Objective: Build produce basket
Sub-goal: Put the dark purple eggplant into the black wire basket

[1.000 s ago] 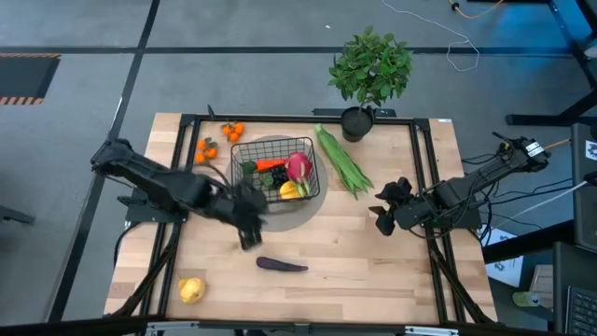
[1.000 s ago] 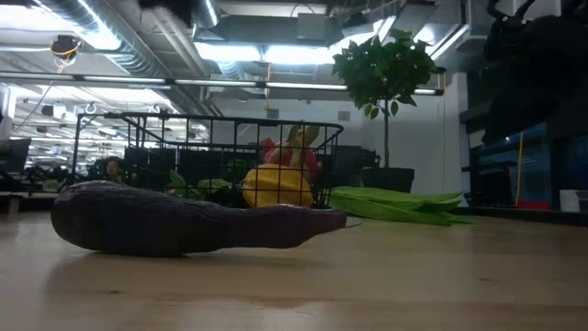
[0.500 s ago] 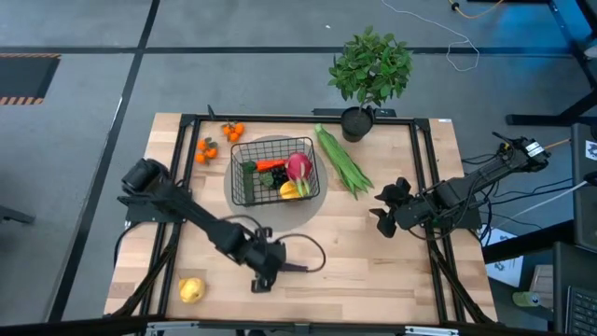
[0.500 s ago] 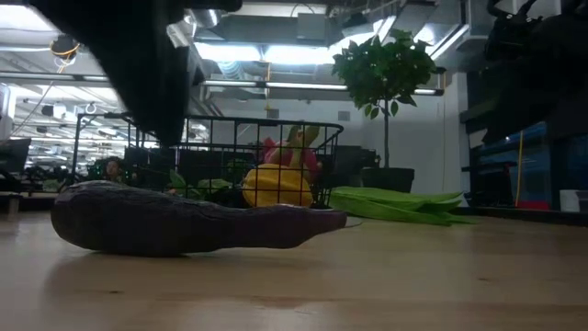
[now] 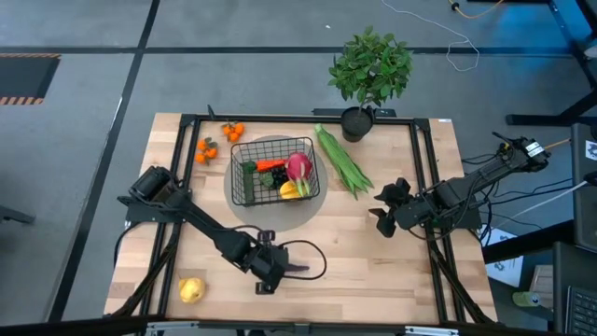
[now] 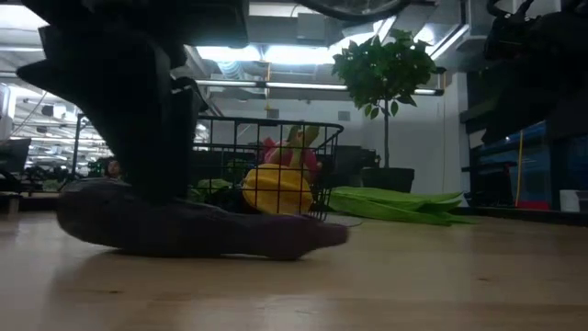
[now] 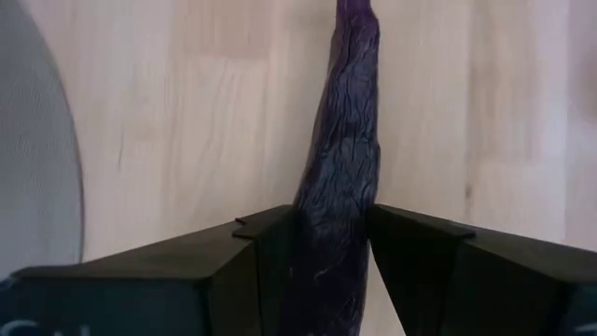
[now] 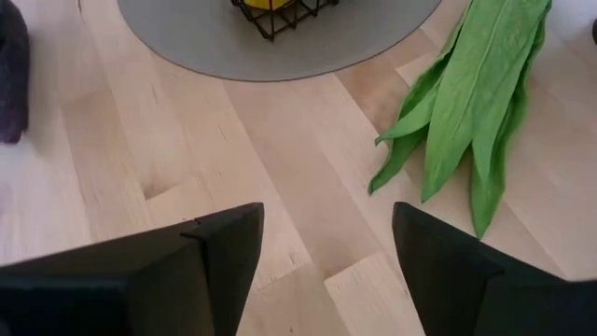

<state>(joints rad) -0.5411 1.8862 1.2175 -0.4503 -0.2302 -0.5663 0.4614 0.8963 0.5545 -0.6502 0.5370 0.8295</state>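
Observation:
The purple eggplant (image 5: 295, 268) lies on the table near its near edge, and my left gripper (image 5: 269, 272) is down over its thicker end. The low view shows that gripper as a dark mass (image 6: 147, 119) standing on the eggplant (image 6: 230, 234). The black wire basket (image 5: 273, 173) stands on a grey round mat and holds a pink dragon fruit, a yellow fruit and other produce. Long green pods (image 5: 343, 161) lie flat to the right of the basket. My right gripper (image 5: 382, 219) waits open over the table's right part. My left gripper (image 7: 331, 233) stands part open with the eggplant's thicker part (image 7: 338, 182) between its two fingers (image 7: 266, 243), one on each flank. The fingers come from above and lie across its length. The eggplant lies on the table, its thin end (image 7: 356, 19) pointing away from the gripper.
Small oranges (image 5: 207, 147) and more (image 5: 232, 131) sit left of the basket. A yellow fruit (image 5: 191, 289) lies at the near left corner. A potted plant (image 5: 370, 70) stands at the far edge. Bare wood lies between the eggplant and my right gripper.
My left arm swung from beside the basket toward the table's near edge, came down over the eggplant with its fingers astride it. The eggplant shifted slightly on the table.

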